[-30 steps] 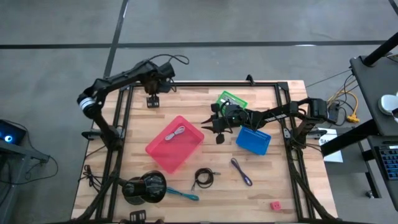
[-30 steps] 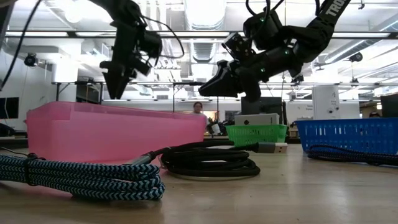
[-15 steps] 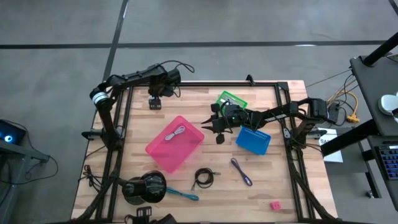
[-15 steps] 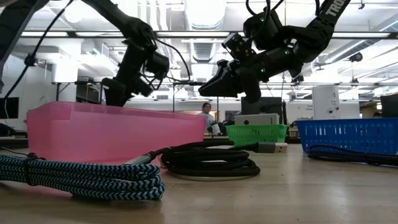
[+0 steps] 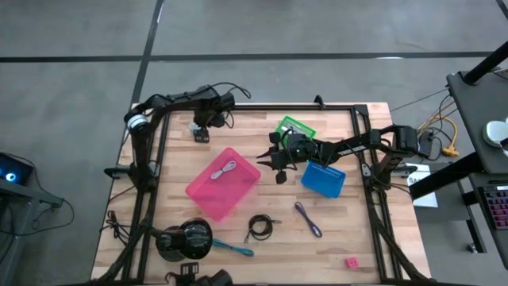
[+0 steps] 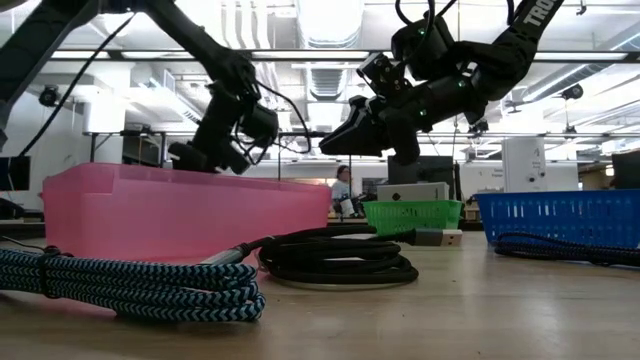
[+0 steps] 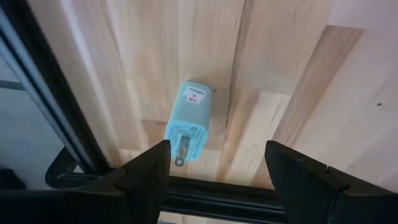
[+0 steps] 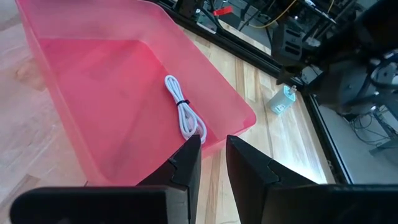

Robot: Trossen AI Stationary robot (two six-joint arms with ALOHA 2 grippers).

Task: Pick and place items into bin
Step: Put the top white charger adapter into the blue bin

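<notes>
My left gripper (image 5: 203,121) is open at the table's far left, low over a light-blue block (image 7: 189,121) that lies flat on the wood, a finger on either side and short of it. My right gripper (image 5: 275,164) is slightly open and empty, raised just right of the pink bin (image 5: 208,199). A whitish cord (image 8: 185,116) lies in the bin. A black cord (image 5: 260,228), a purple cord (image 5: 308,218), a teal braided cord (image 5: 234,249) and a red block (image 5: 351,262) lie on the near part of the table.
A green basket (image 5: 295,127) and a blue basket (image 5: 324,179) stand right of the bin, under my right arm. A large black round object (image 5: 186,238) sits at the near left. The black table frame (image 7: 205,202) runs close beside the light-blue block.
My left gripper has come down toward the light-blue block at the far left and tipped from pointing down to a flatter slant, while its arm has folded toward the far edge.
</notes>
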